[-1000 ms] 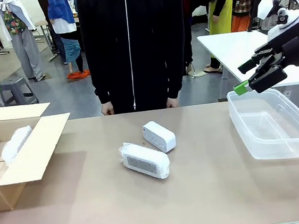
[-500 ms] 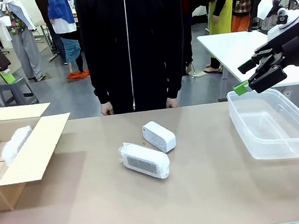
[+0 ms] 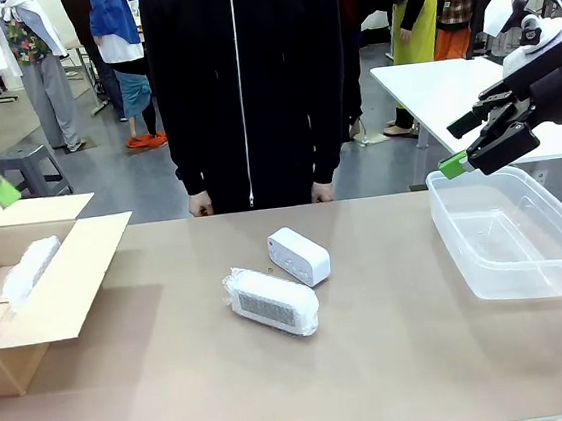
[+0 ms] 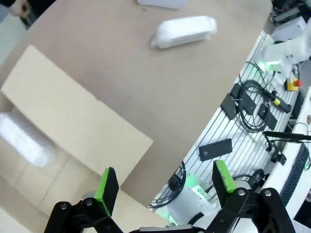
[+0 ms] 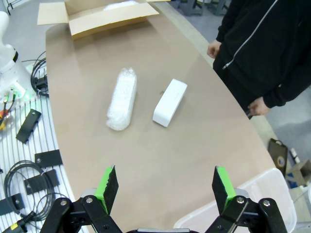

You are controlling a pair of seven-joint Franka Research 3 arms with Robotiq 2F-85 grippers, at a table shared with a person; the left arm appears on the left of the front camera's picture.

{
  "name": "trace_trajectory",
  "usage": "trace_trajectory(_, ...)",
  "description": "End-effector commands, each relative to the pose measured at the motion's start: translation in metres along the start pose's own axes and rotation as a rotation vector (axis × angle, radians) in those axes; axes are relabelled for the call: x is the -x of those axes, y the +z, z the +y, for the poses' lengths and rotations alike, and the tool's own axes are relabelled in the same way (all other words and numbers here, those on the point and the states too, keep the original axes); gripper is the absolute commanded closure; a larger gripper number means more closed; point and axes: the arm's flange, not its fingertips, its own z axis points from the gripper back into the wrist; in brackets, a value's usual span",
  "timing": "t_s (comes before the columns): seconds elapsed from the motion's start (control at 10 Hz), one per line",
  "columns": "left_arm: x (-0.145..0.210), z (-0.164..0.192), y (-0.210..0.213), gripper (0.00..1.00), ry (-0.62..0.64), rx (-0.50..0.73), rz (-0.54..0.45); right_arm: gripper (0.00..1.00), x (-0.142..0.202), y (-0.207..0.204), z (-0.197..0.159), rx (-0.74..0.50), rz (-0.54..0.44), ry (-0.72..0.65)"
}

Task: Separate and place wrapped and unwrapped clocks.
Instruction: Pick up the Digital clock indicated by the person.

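L gripper (image 4: pixel 165 174) up by box (image 3: pixel 67 278), R gripper (image 5: pixel 165 174) by tub (image 3: pixel 535 284) — both wide open, empty. One wrapped clock (image 3: pixel 31 269) in box; 2nd wrapped clock (image 3: pixel 273 302) and bare clock (image 3: pixel 299 256) just beside each other mid-table — grabbing one could knock the other, and wrap may slip.

Robotics lab or test floor, not a home. Brown work table (image 3: pixel 397 359) edged by a white slotted rail frame (image 4: pixel 214 127) with black cable bundles (image 4: pixel 252 104), black boxes (image 4: pixel 215 148) and a red e-stop button (image 4: pixel 294 83). Grey floor (image 3: pixel 107 183), white bench (image 3: pixel 439 83), grey stool (image 3: pixel 30 161), people standing behind (image 3: pixel 416 15).
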Motion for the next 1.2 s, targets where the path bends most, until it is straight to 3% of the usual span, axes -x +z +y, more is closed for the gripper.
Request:
trace_trajectory(0.0, 0.013, -0.014, -0.013, 0.0, -0.064, -0.008, -0.19, 0.0, 0.0, -0.002, 0.0, -0.016, -0.011, -0.001)
trace_trajectory(0.3, 0.007, -0.04, -0.016, 0.0, -0.092, -0.018, -0.39, 0.0, 0.0, -0.002, 0.0, -0.016, -0.011, -0.001)
trace_trajectory(1.1, -0.003, -0.047, -0.034, 0.0, -0.178, -0.029, -0.443, 0.0, 0.0, -0.002, 0.0, -0.016, -0.011, -0.001)
